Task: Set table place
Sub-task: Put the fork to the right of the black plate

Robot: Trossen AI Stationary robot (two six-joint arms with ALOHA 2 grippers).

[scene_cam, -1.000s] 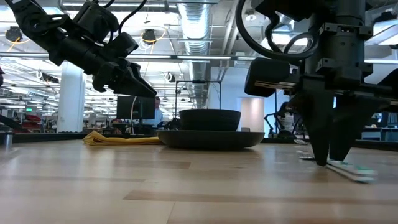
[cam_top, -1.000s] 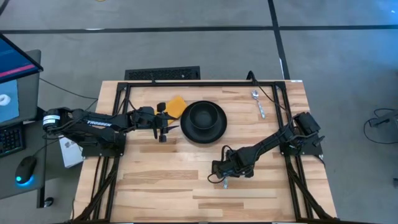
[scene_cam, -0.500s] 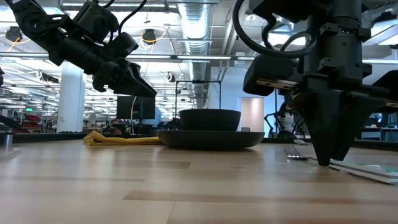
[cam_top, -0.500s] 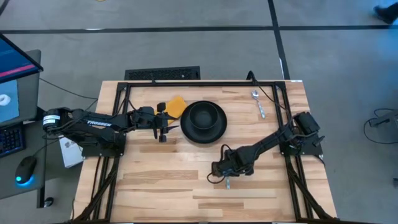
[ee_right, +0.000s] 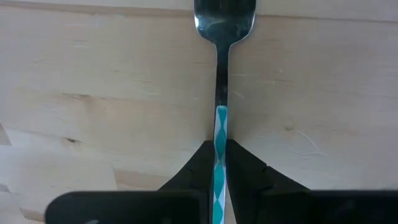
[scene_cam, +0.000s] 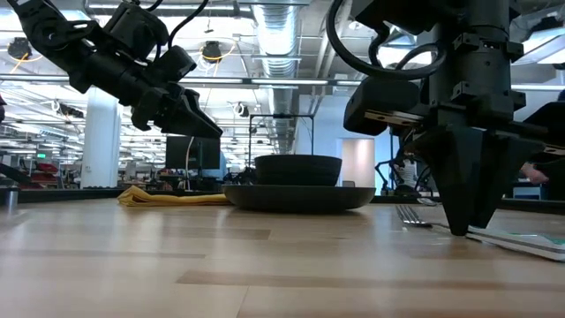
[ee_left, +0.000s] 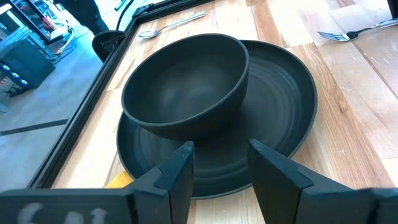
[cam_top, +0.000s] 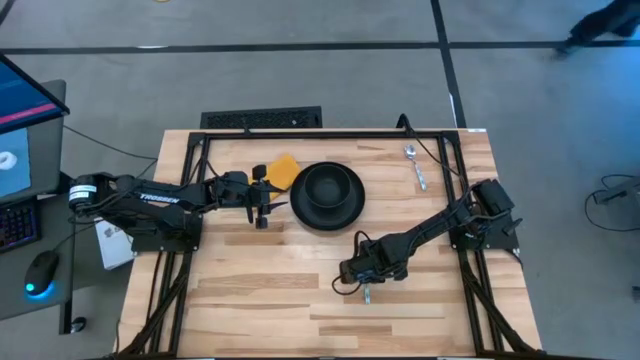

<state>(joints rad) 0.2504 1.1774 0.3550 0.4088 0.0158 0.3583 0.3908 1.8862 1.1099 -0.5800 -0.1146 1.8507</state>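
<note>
One round black plate [cam_top: 326, 205] sits in the upper middle of the high view on the table [cam_top: 250, 290], pale wooden planks in a thin black frame. One smaller black bowl [cam_top: 327, 188] stands on it, matte and smooth-walled, set toward the plate's far edge. One yellow-orange cloth [cam_top: 283, 171] lies crumpled just left of the plate, touching its rim. There are two silvery utensils: a spoon [cam_top: 415, 166] at the upper right near the frame, well apart from the plate, and a fork [ee_right: 219, 74] with a teal-and-white patterned handle at lower centre.

The right gripper [cam_top: 364, 283] points down onto the tabletop below the plate; its two dark fingers are closed tight on the fork's slim handle, with the tines sticking out beyond the tips and lying flat on the wood. The left gripper [cam_top: 262, 203] hovers just left of the plate, above the table, its fingers [ee_left: 179, 171] parted a modest gap and holding nothing; the plate and bowl lie straight ahead of them.
</note>
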